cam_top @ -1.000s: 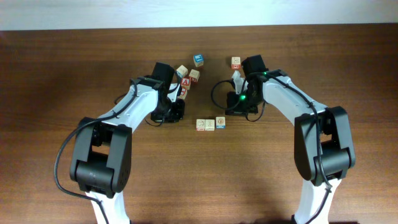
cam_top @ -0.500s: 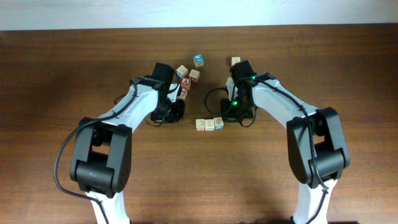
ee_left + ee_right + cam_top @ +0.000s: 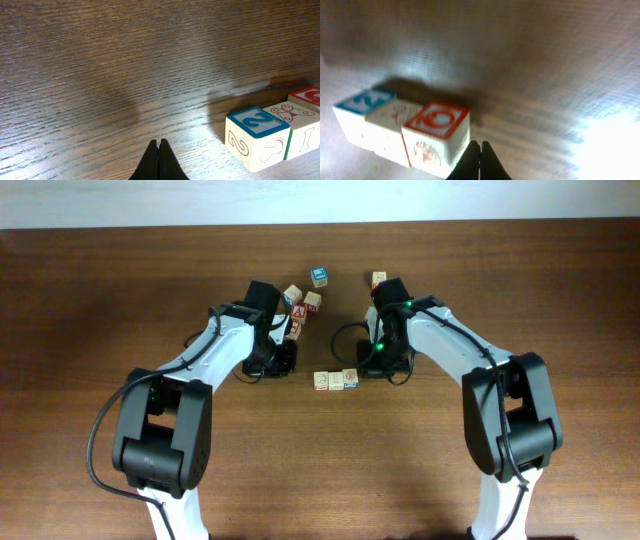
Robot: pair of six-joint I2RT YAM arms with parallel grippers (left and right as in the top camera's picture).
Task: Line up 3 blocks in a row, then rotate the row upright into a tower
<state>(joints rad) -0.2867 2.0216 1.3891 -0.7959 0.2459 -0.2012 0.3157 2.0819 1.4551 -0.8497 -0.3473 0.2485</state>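
Blocks (image 3: 336, 381): three cubes touching in one short row on the table (image 3: 90, 300), between the two pincers. Right gripper (image 3: 479, 159) is clenched, nothing held. The red-topped block (image 3: 436, 132) sits just left of its tips; contact can't be told, the view is blurred. The middle block (image 3: 395, 116) and blue-topped block (image 3: 362, 102) run further off to its left. Left gripper (image 3: 159, 160) is also clenched and empty, with the row off to its right, apart, blue-topped end nearest.

Risks:
- A closed tip pushing the row's end would likely slide all three along instead of turning one.
- The cubes touch, so turning one may drag its neighbour crooked.
- A tip could slip off a corner and skip past.

The row's long axis runs side to side across the table, its red end pointing at the right gripper and sitting a bit further back. Tops face up.
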